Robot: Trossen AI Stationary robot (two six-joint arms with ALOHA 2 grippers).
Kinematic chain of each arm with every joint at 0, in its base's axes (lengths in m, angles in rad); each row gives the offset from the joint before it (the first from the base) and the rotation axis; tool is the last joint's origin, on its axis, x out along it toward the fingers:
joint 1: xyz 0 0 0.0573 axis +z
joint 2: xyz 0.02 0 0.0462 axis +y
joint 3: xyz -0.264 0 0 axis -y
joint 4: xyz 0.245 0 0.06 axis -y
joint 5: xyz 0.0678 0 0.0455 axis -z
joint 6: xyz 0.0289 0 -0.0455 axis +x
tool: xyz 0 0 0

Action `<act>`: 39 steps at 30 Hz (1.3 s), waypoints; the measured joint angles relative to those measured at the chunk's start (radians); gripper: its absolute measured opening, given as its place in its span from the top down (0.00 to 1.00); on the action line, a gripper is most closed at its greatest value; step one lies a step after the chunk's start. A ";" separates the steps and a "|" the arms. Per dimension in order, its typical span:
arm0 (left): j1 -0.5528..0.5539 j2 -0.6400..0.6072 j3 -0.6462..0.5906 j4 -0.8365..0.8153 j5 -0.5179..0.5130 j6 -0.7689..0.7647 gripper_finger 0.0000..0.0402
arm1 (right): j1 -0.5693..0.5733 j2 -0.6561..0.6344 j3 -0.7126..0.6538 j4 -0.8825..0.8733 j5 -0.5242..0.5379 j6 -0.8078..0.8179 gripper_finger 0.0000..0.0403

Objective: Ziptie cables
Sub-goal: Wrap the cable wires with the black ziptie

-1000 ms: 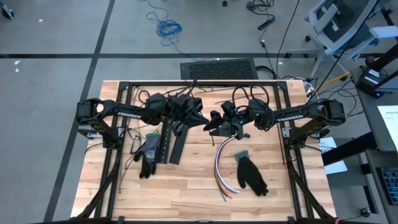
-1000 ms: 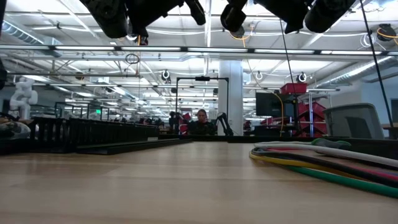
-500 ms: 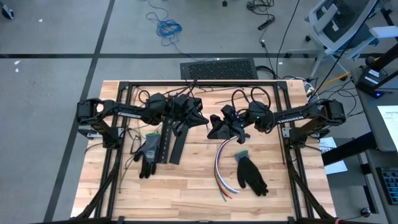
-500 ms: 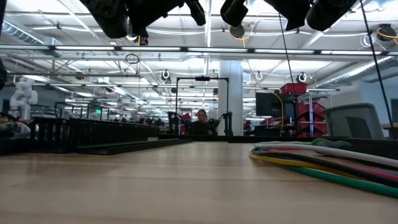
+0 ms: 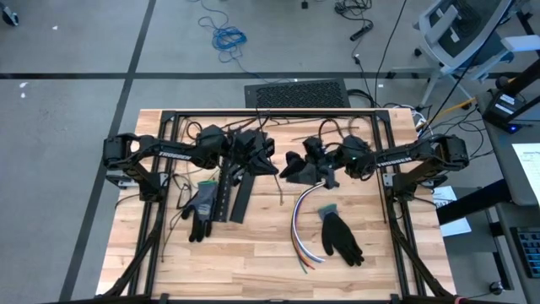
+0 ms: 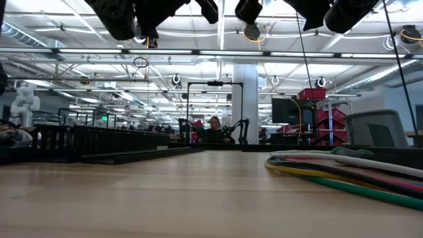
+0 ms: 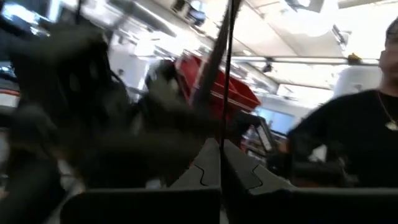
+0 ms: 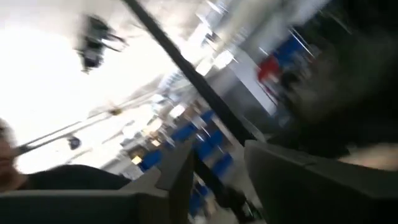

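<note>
- Pale wood table point(image 5: 253, 245) was seen filling the lower centre of the high view, framed by black rails.
- The cables point(image 5: 302, 226), white, grey, orange, blue and green, were found lying loose on the wood at lower centre-right of the high view, curving from just below the right gripper down towards the bottom edge; nothing was touching them. In the low view they lay flat at the right edge point(image 6: 344, 173).
- A dark glove point(image 5: 342, 236) was noted just right of the cables; a second glove point(image 5: 201, 207) lay at centre-left, beside one black slotted strip and one plain flat black strip.
- The left gripper point(image 5: 268, 160) was held above the table at upper centre; its fingers were pressed together on a thin black strand point(image 7: 225, 93) running up between them in the left wrist view.
- The right gripper point(image 5: 291, 166) was raised at centre, close to the left one; its fingers point(image 8: 180, 174) stood parted, with nothing between them.
- A person point(image 6: 214, 129) was visible far behind the table.
</note>
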 joint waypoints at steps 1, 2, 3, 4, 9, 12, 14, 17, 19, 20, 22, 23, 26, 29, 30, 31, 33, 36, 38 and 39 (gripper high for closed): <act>-0.001 0.000 0.000 -0.001 0.001 0.000 1.00 | 0.000 -0.001 0.000 0.050 0.000 0.013 0.63; -0.002 0.000 0.000 -0.001 0.000 0.000 1.00 | 0.000 -0.002 0.000 0.085 -0.001 0.027 0.61; -0.002 0.000 0.000 0.000 -0.002 0.000 1.00 | 0.000 -0.003 0.000 0.095 -0.007 0.034 0.59; -0.002 0.000 0.000 0.005 -0.005 0.000 1.00 | 0.000 -0.003 0.000 0.086 -0.014 0.033 0.58; -0.007 0.000 0.000 0.010 -0.066 0.010 1.00 | 0.002 -0.001 0.000 -0.174 -0.029 -0.088 0.54; -0.016 0.000 0.000 0.010 -0.080 0.027 1.00 | 0.002 -0.001 0.000 -0.246 0.006 -0.139 0.55; -0.023 0.000 0.000 0.010 -0.087 0.029 1.00 | 0.001 -0.001 0.000 -0.243 0.023 -0.151 0.55; -0.037 0.000 0.000 0.000 -0.111 0.035 1.00 | -0.002 -0.001 0.000 -0.220 0.028 -0.155 0.55; -0.049 0.000 0.000 -0.006 -0.112 0.033 1.00 | -0.007 -0.001 0.000 -0.221 0.020 -0.149 0.55; -0.051 0.000 0.000 -0.005 -0.106 0.029 1.00 | -0.010 -0.001 0.000 -0.220 0.015 -0.142 0.55; -0.056 -0.002 0.000 0.026 -0.084 0.016 1.00 | -0.013 -0.001 0.000 -0.211 0.013 -0.142 0.55; -0.056 -0.005 0.000 0.054 -0.082 -0.010 1.00 | -0.015 -0.001 0.000 -0.213 0.013 -0.148 0.55; -0.056 -0.010 0.000 0.181 -0.080 -0.130 1.00 | -0.025 -0.001 0.000 -0.246 0.011 -0.166 0.55; -0.056 -0.009 0.000 0.263 -0.077 -0.221 1.00 | -0.039 0.000 0.000 -0.254 0.011 -0.162 0.55; -0.056 -0.009 0.000 0.278 -0.077 -0.233 1.00 | -0.042 -0.001 0.000 -0.250 0.011 -0.162 0.55; -0.056 -0.009 0.000 0.282 -0.073 -0.236 1.00 | -0.046 -0.001 0.000 -0.247 0.007 -0.163 0.55; -0.056 -0.010 0.000 0.280 -0.059 -0.255 1.00 | -0.052 -0.001 0.000 -0.234 -0.010 -0.151 0.55; -0.055 -0.009 0.000 0.237 -0.056 -0.259 1.00 | -0.052 -0.001 0.000 -0.211 -0.032 -0.125 0.55; -0.048 -0.009 0.000 0.176 -0.037 -0.233 1.00 | -0.052 -0.001 0.000 -0.197 -0.056 -0.114 0.55; -0.043 -0.009 0.000 0.140 -0.030 -0.213 1.00 | -0.052 -0.001 0.000 -0.184 -0.065 -0.103 0.55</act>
